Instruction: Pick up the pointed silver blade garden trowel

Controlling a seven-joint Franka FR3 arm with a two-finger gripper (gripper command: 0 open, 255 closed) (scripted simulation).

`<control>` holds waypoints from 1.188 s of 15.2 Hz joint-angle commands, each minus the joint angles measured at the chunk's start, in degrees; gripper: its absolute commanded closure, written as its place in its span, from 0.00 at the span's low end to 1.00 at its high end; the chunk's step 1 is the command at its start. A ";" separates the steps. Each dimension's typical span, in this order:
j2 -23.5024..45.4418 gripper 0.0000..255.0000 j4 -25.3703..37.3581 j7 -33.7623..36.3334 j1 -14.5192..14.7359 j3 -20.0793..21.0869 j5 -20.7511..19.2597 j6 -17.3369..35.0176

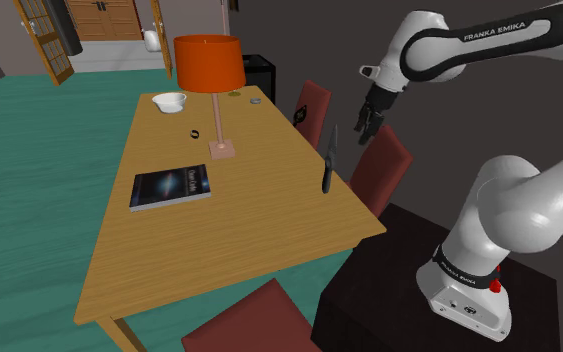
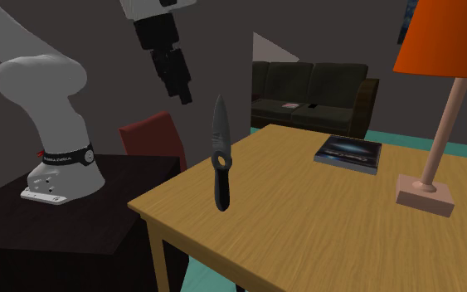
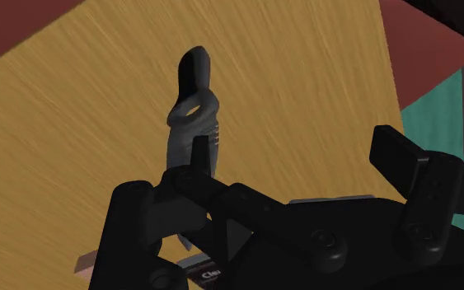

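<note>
Trowel (image 2: 220, 153): dark grey, pointed blade, stands upright on its handle end, tip up, near the worktop (image 2: 323, 240) edge facing the stand. Gripper (image 1: 362, 133) hovers above and beside it, no contact. Fingers (image 3: 396, 155) spread, pinching nothing. Lamp (image 1: 212, 75) and book (image 1: 170, 186) sit further along the worktop

The dark grey pointed trowel (image 3: 193, 115) has its blade partly hidden behind the black claw (image 3: 275, 206); the orange lampshade (image 2: 447, 37) is cropped at top.

Counted: one light wooden table (image 1: 269, 235), three dark red chairs (image 1: 379, 165), one orange-shaded lamp (image 1: 210, 62), one white bowl (image 1: 169, 101), one dark glossy book (image 1: 170, 187), one grey-bladed pointed trowel (image 2: 217, 153), one dark sofa (image 2: 306, 87).
</note>
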 commanded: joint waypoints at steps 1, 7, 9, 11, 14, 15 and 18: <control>3.52 0.00 -0.28 -6.97 2.97 -4.92 1.04 5.34; 16.33 0.00 3.86 -30.86 19.83 -23.45 11.96 16.70; 20.25 0.00 6.07 -39.30 27.59 -30.78 17.74 18.48; 21.41 0.00 5.57 -40.89 29.40 -32.67 19.23 19.93; 23.35 0.00 4.96 -43.72 32.59 -35.87 22.08 22.03; 24.04 0.00 4.80 -44.77 33.85 -37.10 23.18 22.69; 25.17 0.00 4.59 -46.55 36.09 -39.26 25.08 23.70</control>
